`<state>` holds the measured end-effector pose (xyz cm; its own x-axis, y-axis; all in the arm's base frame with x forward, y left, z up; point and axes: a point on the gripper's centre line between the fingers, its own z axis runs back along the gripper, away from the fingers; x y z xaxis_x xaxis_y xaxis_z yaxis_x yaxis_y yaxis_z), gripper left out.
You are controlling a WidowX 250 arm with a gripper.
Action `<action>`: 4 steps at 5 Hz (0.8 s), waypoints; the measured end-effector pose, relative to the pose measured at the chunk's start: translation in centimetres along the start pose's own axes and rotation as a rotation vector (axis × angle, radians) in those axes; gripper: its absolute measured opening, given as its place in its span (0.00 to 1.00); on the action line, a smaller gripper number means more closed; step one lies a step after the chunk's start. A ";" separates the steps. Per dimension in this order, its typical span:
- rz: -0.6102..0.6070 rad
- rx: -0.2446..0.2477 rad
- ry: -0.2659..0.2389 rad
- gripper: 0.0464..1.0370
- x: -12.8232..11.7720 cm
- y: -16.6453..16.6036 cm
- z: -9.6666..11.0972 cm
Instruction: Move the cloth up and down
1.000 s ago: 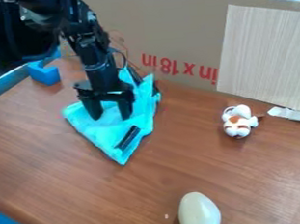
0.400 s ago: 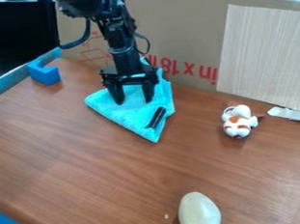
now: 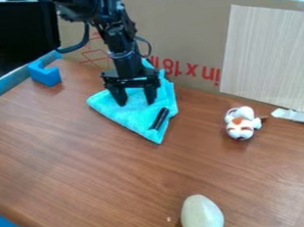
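Gripper (image 3: 136,102) with fingers spread wide, nothing pinched between them, tips down on the cloth (image 3: 130,116), which lies on the table (image 3: 73,160) by the cardboard (image 3: 174,20)! Press too lightly, and those tips could skate, leaving it behind.

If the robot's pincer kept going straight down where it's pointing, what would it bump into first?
Probably the blue cloth, right under the pincer, though it may already be touching it.
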<state>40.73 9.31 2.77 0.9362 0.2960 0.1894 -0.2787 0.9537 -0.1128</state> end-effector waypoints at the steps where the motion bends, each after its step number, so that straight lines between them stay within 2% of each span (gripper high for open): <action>1: -0.062 -0.008 0.018 0.96 -2.5 0.0 0.4; 2: -0.118 -0.024 0.037 0.96 -5.2 0.6 0.7; 4: -0.227 -0.015 0.009 0.96 -9.0 2.3 1.4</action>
<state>31.38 8.89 2.16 0.9764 0.0730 0.2034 -0.0571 0.9949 -0.0831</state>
